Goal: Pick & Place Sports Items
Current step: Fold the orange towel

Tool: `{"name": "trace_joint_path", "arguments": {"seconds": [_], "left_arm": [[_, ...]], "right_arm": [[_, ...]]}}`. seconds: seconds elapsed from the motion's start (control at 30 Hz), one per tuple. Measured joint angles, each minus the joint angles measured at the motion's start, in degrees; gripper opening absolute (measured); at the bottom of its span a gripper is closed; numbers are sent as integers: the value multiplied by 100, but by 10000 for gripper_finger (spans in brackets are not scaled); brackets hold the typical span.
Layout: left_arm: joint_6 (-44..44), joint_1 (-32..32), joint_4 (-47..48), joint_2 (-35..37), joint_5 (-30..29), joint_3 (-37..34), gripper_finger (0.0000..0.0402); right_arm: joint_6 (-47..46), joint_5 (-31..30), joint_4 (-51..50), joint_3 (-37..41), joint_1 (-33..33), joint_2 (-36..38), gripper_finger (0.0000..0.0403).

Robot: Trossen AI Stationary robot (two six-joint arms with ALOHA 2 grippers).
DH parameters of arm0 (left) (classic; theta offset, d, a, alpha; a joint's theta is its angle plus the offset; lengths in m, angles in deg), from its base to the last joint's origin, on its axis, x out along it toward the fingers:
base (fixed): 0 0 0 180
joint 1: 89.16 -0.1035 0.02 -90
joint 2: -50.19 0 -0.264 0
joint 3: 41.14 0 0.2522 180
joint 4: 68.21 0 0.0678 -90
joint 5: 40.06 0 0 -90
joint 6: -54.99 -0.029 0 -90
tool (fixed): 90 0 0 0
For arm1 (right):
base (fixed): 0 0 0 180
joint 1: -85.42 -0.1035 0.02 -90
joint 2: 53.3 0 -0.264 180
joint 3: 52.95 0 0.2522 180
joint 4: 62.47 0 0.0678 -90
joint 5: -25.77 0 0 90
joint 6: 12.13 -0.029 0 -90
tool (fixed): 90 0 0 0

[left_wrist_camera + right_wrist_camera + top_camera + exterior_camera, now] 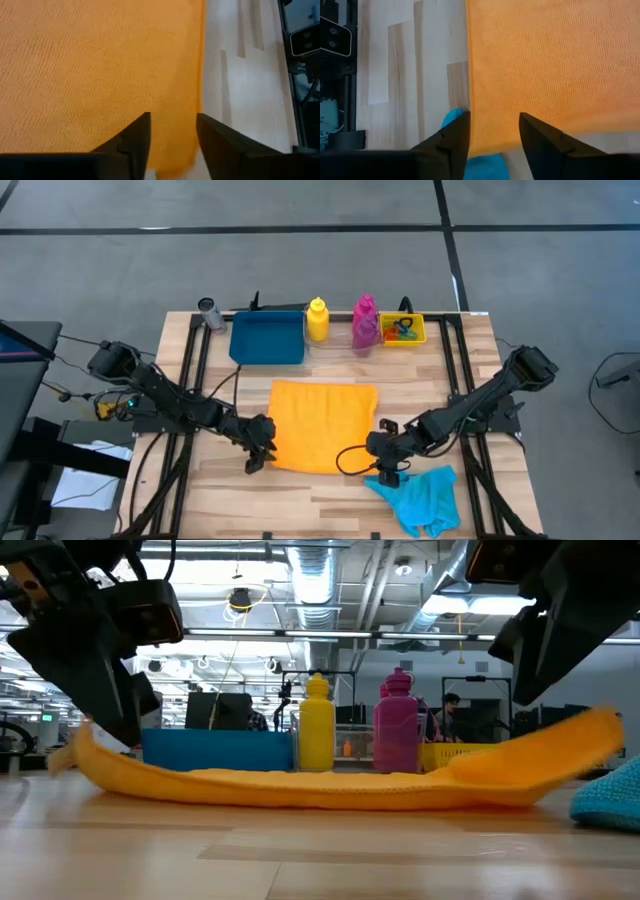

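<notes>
— Left gripper (258, 452) sits at the orange cloth (322, 425)'s seven-o'clock corner, fingers parted with the cloth's edge between them, clamping nothing, probably so the corner can settle flat.

— And the right gripper (385, 452)?

— At the five-o'clock corner, parted likewise. That side looks lifted in the low view. Cyan cloth (420, 495) lies just beside it.

wooden table (330, 490), orange cloth (322, 425), cyan cloth (425, 495), blue tray (267, 338)

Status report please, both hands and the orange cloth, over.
Left hand open at orange cloth's near left corner. Right hand open at its near right corner. Cloth spread on table, right side lifted. Cyan cloth lies beside right hand.
</notes>
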Motion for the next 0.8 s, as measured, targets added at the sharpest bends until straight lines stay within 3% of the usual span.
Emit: {"name": "trace_joint_path", "arguments": {"seconds": [0.3, 0.53, 0.8], "left_arm": [[343, 320, 10, 0, -25, 0, 236], [626, 432, 32, 0, -89, 0, 243], [1552, 744, 356, -41, -79, 2, 242]], "right_arm": [[-168, 0, -44, 1, -1, 0, 170], [-147, -2, -44, 1, 0, 0, 170], [233, -217, -44, 1, 7, 0, 170]]}}
